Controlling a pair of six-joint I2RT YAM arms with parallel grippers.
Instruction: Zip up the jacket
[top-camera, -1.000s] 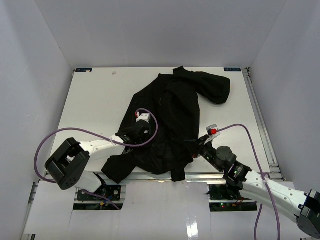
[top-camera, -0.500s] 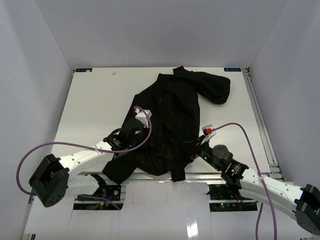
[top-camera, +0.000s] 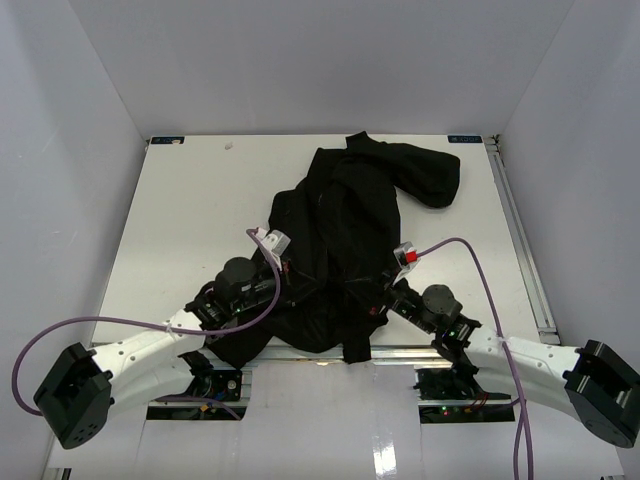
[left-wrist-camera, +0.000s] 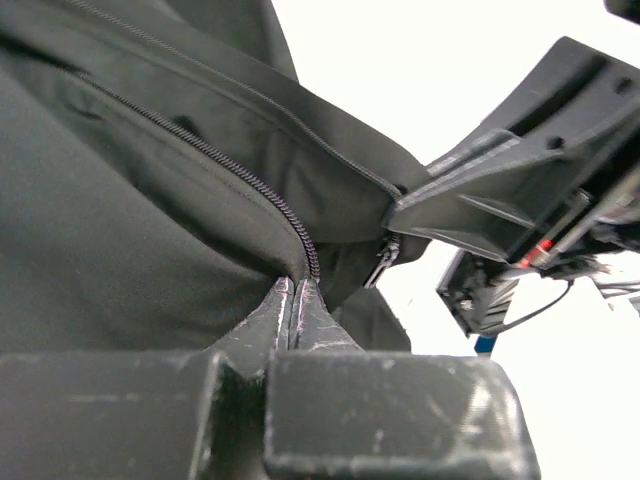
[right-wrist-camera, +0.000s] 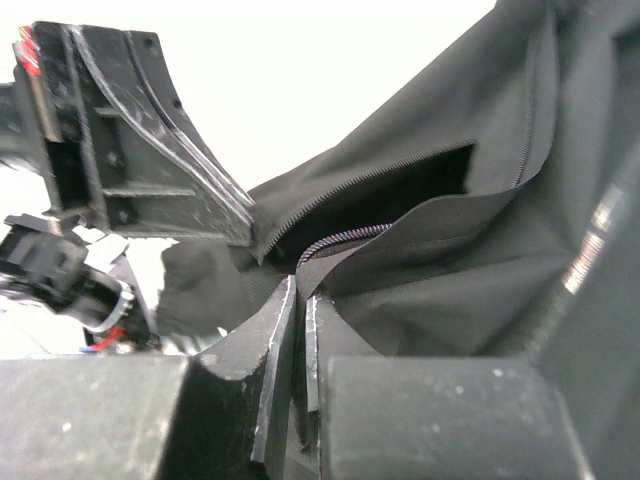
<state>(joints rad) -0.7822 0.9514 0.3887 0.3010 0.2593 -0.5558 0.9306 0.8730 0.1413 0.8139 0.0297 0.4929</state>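
Top external shows the jacket (top-camera: 350, 220) crumpled on the table (top-camera: 180, 200), hem at the near edge. Your left gripper (left-wrist-camera: 295, 300) and right gripper (right-wrist-camera: 300, 290) each pinch shut on a front edge beside the zipper teeth (left-wrist-camera: 240, 185) — likely to align both halves.

White links and black joints form the left arm (top-camera: 140, 348) and right arm (top-camera: 525, 355). A purple cable (top-camera: 455, 240) runs to each wrist. The left gripper (left-wrist-camera: 293, 288) is scuffed black.

- I read no text, brand or number in any view.
- Small dark tags (top-camera: 166, 141) on the flat white table's (top-camera: 190, 210) far corners: too tiny to read.
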